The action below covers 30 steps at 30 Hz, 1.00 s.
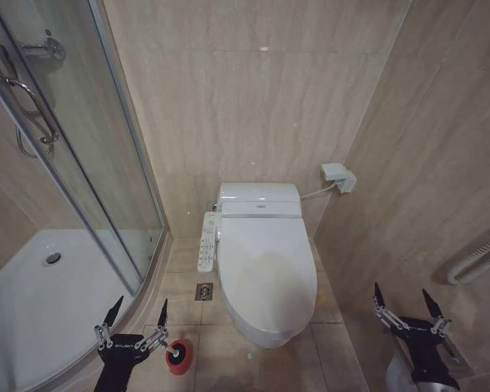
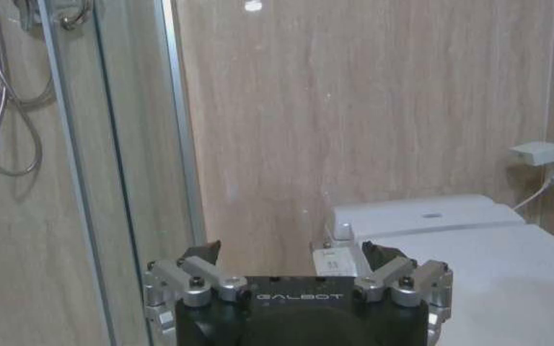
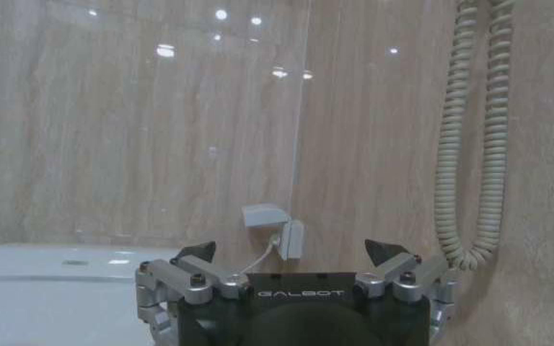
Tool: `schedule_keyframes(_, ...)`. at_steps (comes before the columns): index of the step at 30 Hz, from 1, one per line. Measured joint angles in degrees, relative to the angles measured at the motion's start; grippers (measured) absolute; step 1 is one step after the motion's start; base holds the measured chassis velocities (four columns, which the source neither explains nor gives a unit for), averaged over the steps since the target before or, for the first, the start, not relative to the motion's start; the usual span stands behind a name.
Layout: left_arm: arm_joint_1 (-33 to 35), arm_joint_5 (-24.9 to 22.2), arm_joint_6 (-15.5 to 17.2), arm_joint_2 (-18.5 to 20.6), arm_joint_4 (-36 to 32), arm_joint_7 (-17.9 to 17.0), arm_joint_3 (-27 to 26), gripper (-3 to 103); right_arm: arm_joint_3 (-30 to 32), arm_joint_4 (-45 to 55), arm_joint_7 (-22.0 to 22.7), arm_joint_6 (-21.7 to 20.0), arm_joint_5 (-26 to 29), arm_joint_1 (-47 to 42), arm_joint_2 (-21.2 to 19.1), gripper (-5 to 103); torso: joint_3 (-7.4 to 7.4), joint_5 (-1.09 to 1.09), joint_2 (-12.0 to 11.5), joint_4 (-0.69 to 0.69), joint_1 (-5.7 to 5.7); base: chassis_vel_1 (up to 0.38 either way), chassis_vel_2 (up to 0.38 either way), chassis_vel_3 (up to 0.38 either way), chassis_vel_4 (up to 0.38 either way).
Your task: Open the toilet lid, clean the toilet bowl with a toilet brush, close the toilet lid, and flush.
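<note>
The toilet lid point(image 1: 265, 261) is glossy white and lies shut over the toilet bowl point(image 1: 265, 336), hiding its inside. On the floor left of the bowl's front stands a red round cup with the toilet brush point(image 1: 178, 356), dark at its centre. My left gripper point(image 1: 140, 304) hovers open just left of the cup, holding nothing. My right gripper point(image 1: 401, 291) hangs open and empty right of the bowl, near the side wall. The left wrist view has the left gripper point(image 2: 290, 251) facing the back wall with the lid point(image 2: 489, 267) beside it. The right gripper point(image 3: 288, 247) faces the wall corner.
A glass shower door point(image 1: 73, 163) and curved white shower tray point(image 1: 33, 302) fill the left. A button panel point(image 1: 209, 241) sticks out on the toilet's left side, with a floor drain point(image 1: 204, 291) below it. A wall socket point(image 1: 339, 176) and a coiled cord point(image 3: 469, 144) line the right wall.
</note>
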Motion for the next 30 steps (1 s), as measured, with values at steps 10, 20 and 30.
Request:
schedule_keyframes(10, 0.0, 0.0, 0.0, 0.0, 0.0, 0.0, 0.0, 99, 0.0, 0.0, 0.0, 0.0, 0.0, 0.0, 0.0, 100, 0.0, 0.0, 0.0, 0.0, 0.0, 0.0, 0.0, 0.0, 0.0)
schedule_keyframes(20, 0.0, 0.0, 0.0, 0.0, 0.0, 0.0, 0.0, 99, 0.0, 0.0, 0.0, 0.0, 0.0, 0.0, 0.0, 100, 0.0, 0.0, 0.0, 0.0, 0.0, 0.0, 0.0, 0.0, 0.0)
schedule_keyframes(30, 0.0, 0.0, 0.0, 0.0, 0.0, 0.0, 0.0, 99, 0.0, 0.0, 0.0, 0.0, 0.0, 0.0, 0.0, 100, 0.0, 0.0, 0.0, 0.0, 0.0, 0.0, 0.0, 0.0, 0.0)
